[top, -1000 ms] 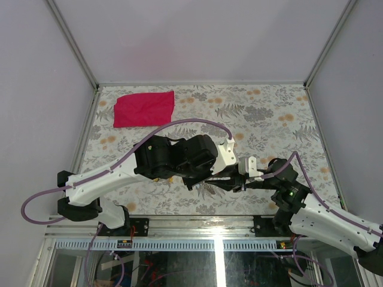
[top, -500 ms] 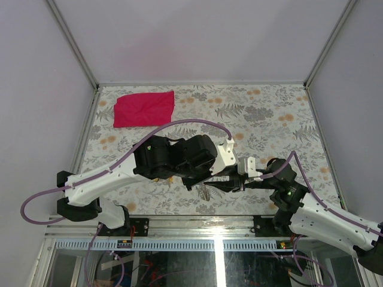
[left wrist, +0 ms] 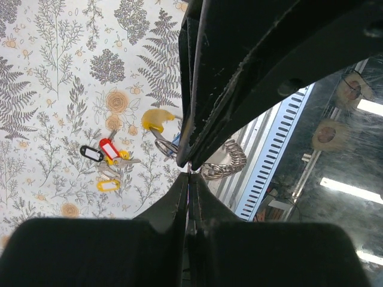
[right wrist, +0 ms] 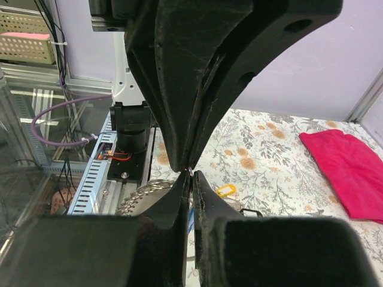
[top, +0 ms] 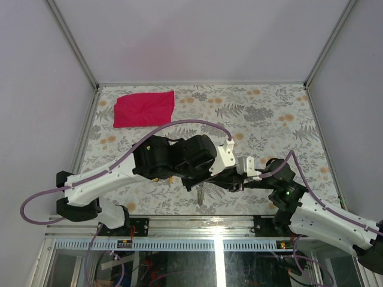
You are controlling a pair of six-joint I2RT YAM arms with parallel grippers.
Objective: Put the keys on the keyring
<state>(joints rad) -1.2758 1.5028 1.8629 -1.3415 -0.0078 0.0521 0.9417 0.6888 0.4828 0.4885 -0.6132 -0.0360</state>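
Now, left gripper (left wrist: 190, 169) pinching keyring (left wrist: 227, 167) aloft, right gripper (right wrist: 190, 173) pressed together just beside keyring, loose keys (left wrist: 108, 160) lying below keyring.

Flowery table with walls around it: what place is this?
Probably a robot lab booth: plain walls box in the table, and the left arm and right arm are bolted at its edge.

On the table (top: 269, 113), the cloth (top: 144, 108) lies far left; the keys (left wrist: 108, 161) lie well nearer than the cloth, the keyring (left wrist: 224, 167) nearer still and rightward.
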